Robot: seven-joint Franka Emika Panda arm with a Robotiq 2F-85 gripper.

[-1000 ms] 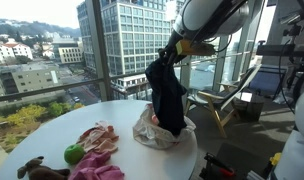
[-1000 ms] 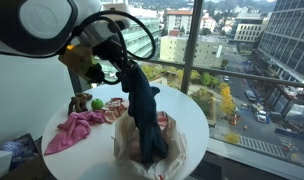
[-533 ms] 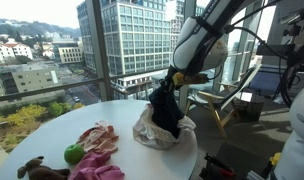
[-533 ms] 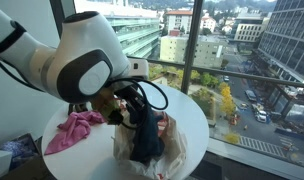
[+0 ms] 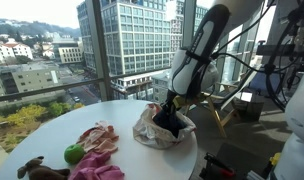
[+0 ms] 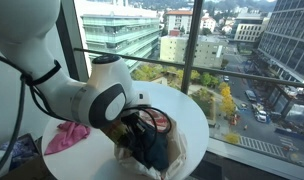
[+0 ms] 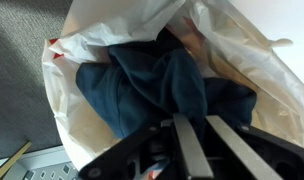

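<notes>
dark blue cloth (image 7: 162, 85) is lying bunched inside the open mouth of a white plastic bag (image 7: 67, 110), filling most of the opening in the wrist view. the gripper (image 7: 192, 122) is reaching down into that bag. its two fingers are drawn close together and seem to be clenching a fold of the cloth at its near edge. in both exterior views the arm is bending low over a round white table (image 5: 117, 112). the bag is sitting on the table directly under the wrist, with the cloth showing as a dark mass inside it. well apart from the bag, a green ball (image 5: 73, 153), a pale patterned cloth (image 5: 98, 138) and a pink cloth (image 5: 97, 169) are lying close together on the table.
</notes>
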